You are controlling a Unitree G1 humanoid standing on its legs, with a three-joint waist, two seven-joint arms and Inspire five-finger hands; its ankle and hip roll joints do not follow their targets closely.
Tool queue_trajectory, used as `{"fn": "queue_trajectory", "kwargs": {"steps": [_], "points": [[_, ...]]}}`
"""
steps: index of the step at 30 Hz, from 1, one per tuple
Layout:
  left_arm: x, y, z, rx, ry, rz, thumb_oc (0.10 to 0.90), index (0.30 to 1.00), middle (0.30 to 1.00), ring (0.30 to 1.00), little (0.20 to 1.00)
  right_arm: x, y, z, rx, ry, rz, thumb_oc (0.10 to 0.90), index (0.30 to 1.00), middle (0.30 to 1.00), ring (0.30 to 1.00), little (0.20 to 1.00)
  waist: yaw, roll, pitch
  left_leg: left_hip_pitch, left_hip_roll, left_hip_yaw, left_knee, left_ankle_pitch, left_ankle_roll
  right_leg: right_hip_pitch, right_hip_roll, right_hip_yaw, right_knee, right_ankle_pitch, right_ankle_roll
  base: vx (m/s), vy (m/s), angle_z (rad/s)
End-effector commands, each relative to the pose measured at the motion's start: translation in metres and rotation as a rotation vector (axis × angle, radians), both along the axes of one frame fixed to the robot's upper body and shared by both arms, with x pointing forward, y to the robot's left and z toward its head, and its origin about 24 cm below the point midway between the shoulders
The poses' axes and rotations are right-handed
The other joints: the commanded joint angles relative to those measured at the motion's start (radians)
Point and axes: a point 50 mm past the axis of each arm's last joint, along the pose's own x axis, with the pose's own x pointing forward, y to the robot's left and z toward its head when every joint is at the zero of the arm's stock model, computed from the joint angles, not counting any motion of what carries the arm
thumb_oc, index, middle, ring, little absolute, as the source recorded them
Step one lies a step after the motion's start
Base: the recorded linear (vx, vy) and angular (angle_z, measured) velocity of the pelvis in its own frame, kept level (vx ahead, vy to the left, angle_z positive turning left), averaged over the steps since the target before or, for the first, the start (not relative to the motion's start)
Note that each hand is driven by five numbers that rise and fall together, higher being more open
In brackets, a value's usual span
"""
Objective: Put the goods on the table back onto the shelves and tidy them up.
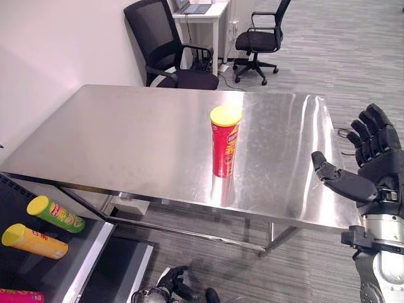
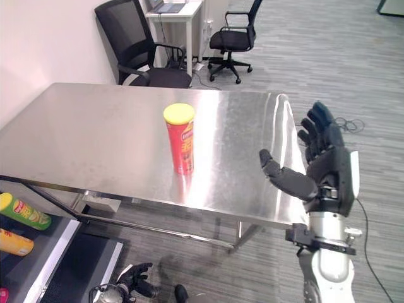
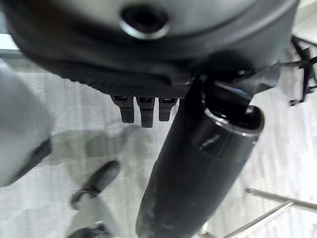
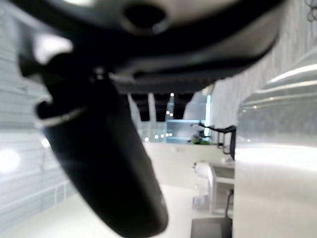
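Nearest the camera, the left hand (image 1: 173,282) hung low by the floor below the table's front edge, its fingers loosely relaxed and holding nothing. The right hand (image 2: 323,165) was raised just off the table's right front corner, fingers straight and spread, thumb stretched out toward the table, nothing in its grasp.

At the lower left, a dark shelf (image 1: 81,259) with a pale metal edge carried a green canister (image 1: 55,214) and an orange-yellow canister (image 1: 33,241), both standing upright with yellow lids, near each other but apart. A strip of something pink (image 1: 19,296) showed at the bottom corner, too little of it to identify.

The red canister (image 1: 225,141) stood upright on the steel table (image 1: 120,139), somewhat right of centre and nearer the front edge than the back. It was a tall red tube with a yellow lid and a printed yellow-and-white label, its reflection showing faintly in the metal. It stood well apart from the right hand.

The table was brushed stainless steel on a metal frame, over grey striped carpet. Beyond its far edge stood a black mesh office chair (image 1: 165,47) by a white wall, then a white desk (image 1: 201,19) with a laptop (image 1: 196,7), and a second black chair (image 1: 260,39) further right.
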Motion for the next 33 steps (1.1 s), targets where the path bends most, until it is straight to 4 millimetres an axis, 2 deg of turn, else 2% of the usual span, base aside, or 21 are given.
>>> {"fn": "queue_trajectory", "kwargs": {"steps": [1,5,7,12,15,16,17,18,19,21,22,23,24,25,26,28,33], "points": [[0.015,-0.006,0.007,-0.009,-0.072,-0.043,0.8,0.9,0.9,0.9,0.9,-0.011,0.006,0.07,-0.131,-0.415,-0.009,0.8,0.9,0.9,0.9,0.9,0.026,0.005,-0.043,0.069,-0.026,0.022,-0.211,0.118,0.042,0.007,-0.092,0.052,0.075,-0.107,0.133,0.09,0.111,0.03],[0.019,-0.008,0.008,-0.028,-0.075,0.003,0.8,0.9,0.9,0.9,0.9,-0.016,0.005,0.062,-0.075,-0.405,-0.009,0.8,0.9,0.9,0.9,0.9,0.007,0.034,-0.065,0.128,-0.044,0.047,-0.305,0.146,0.027,0.02,-0.112,0.053,0.033,-0.095,0.149,0.12,0.12,-0.17],[0.016,-0.006,0.006,-0.016,-0.059,0.0,0.8,0.9,0.9,0.9,0.9,-0.016,0.009,0.062,-0.058,-0.414,0.014,0.8,0.9,0.9,0.9,0.9,0.006,0.042,-0.066,0.139,-0.057,0.063,-0.308,0.135,0.031,0.022,-0.13,0.063,0.012,-0.081,0.164,0.09,0.166,-0.19],[0.013,0.001,0.004,-0.009,-0.048,0.063,0.8,0.9,0.9,0.9,0.9,-0.016,0.011,0.063,-0.044,-0.421,0.043,0.8,0.9,0.9,0.9,0.9,0.018,0.041,-0.065,0.152,-0.068,0.082,-0.308,0.12,0.043,0.023,-0.148,0.081,-0.002,-0.065,0.179,0.05,0.089,-0.26],[0.004,0.017,0.001,-0.008,-0.026,0.273,0.8,0.9,0.9,0.9,0.9,-0.017,0.012,0.058,-0.032,-0.393,0.054,0.8,0.9,0.9,0.9,0.9,0.036,0.032,-0.065,0.153,-0.078,0.091,-0.308,0.109,0.053,0.019,-0.167,0.087,-0.016,-0.052,0.192,0.01,0.053,-0.19],[0.004,0.018,0.001,-0.008,-0.026,0.275,0.8,0.9,0.9,0.9,0.9,-0.016,0.012,0.058,-0.031,-0.393,0.055,0.8,0.9,0.9,0.9,0.9,0.036,0.032,-0.066,0.152,-0.079,0.092,-0.308,0.108,0.053,0.018,-0.167,0.088,-0.017,-0.051,0.192,0.01,0.033,-0.03],[-0.006,0.028,-0.003,-0.036,0.008,0.465,0.8,0.9,0.9,0.9,0.9,-0.017,0.012,0.055,-0.022,-0.372,0.063,0.8,0.9,0.9,0.9,0.9,0.048,0.026,-0.068,0.153,-0.082,0.093,-0.308,0.105,0.057,0.015,-0.176,0.086,-0.021,-0.048,0.198,0.01,0.019,0.05],[-0.006,0.029,-0.003,-0.037,0.009,0.467,0.8,0.9,0.9,0.9,0.9,-0.017,0.012,0.055,-0.022,-0.372,0.064,0.8,0.9,0.9,0.9,0.9,0.047,0.025,-0.068,0.153,-0.083,0.094,-0.308,0.105,0.058,0.015,-0.176,0.087,-0.022,-0.047,0.198,0.02,0.037,0.05],[-0.014,0.036,-0.005,-0.087,0.026,0.645,0.8,0.9,0.9,0.9,0.9,-0.017,0.014,0.052,-0.01,-0.361,0.074,0.8,0.9,0.9,0.9,0.9,0.055,0.022,-0.068,0.152,-0.086,0.095,-0.308,0.103,0.06,0.013,-0.184,0.082,-0.027,-0.044,0.204,0.01,0.021,0.04],[-0.02,0.046,-0.005,-0.117,0.018,0.797,0.8,0.9,0.9,0.9,0.9,-0.017,0.015,0.051,-0.008,-0.357,0.076,0.8,0.9,0.9,0.9,0.9,0.068,0.018,-0.067,0.153,-0.088,0.092,-0.308,0.101,0.063,0.011,-0.191,0.078,-0.032,-0.039,0.208,0.0,0.001,-0.03],[-0.02,0.047,-0.005,-0.117,0.018,0.799,0.8,0.9,0.9,0.9,0.9,-0.017,0.016,0.051,-0.007,-0.356,0.076,0.8,0.9,0.9,0.9,0.9,0.067,0.018,-0.067,0.153,-0.088,0.092,-0.308,0.1,0.063,0.012,-0.192,0.078,-0.033,-0.038,0.208,0.02,0.002,-0.07],[-0.031,0.053,-0.008,-0.13,0.037,0.907,0.8,0.9,0.9,0.9,0.9,-0.018,0.017,0.052,-0.001,-0.368,0.08,0.8,0.9,0.9,0.9,0.9,0.076,0.014,-0.068,0.154,-0.091,0.089,-0.308,0.098,0.065,0.01,-0.195,0.077,-0.038,-0.035,0.21,0.0,0.0,0.0],[-0.031,0.054,-0.008,-0.13,0.036,0.908,0.8,0.9,0.9,0.9,0.9,-0.018,0.018,0.052,0.0,-0.368,0.081,0.8,0.9,0.9,0.9,0.9,0.076,0.014,-0.068,0.154,-0.091,0.089,-0.308,0.098,0.066,0.01,-0.196,0.078,-0.039,-0.034,0.21,0.04,-0.013,-0.04],[-0.045,0.06,-0.012,-0.13,0.074,0.995,0.8,0.9,0.9,0.9,0.9,-0.019,0.018,0.055,-0.004,-0.391,0.078,0.8,0.9,0.9,0.9,0.9,0.086,0.01,-0.072,0.155,-0.093,0.087,-0.308,0.095,0.067,0.012,-0.2,0.076,-0.046,-0.03,0.213,0.02,-0.012,-0.05],[-0.045,0.06,-0.012,-0.13,0.074,0.996,0.8,0.9,0.9,0.9,0.9,-0.019,0.019,0.055,-0.004,-0.391,0.079,0.8,0.9,0.9,0.9,0.9,0.085,0.009,-0.072,0.155,-0.093,0.088,-0.308,0.095,0.067,0.012,-0.2,0.076,-0.047,-0.029,0.213,0.04,-0.021,-0.1],[-0.059,0.068,-0.014,-0.13,0.105,1.095,0.8,0.9,0.9,0.9,0.9,-0.022,0.021,0.06,-0.002,-0.433,0.093,0.8,0.9,0.9,0.9,0.9,0.099,0.006,-0.08,0.163,-0.095,0.084,-0.308,0.09,0.069,0.019,-0.206,0.073,-0.056,-0.028,0.213,0.06,-0.031,-0.02],[-0.065,0.07,-0.016,-0.14,0.12,1.128,0.8,0.9,0.9,0.9,0.9,-0.023,0.027,0.066,-0.008,-0.465,0.154,0.8,0.9,0.9,0.9,0.9,0.109,0.0,-0.087,0.174,-0.094,0.082,-0.308,0.088,0.068,0.033,-0.21,0.063,-0.066,-0.026,0.215,0.03,-0.029,0.0]]}}
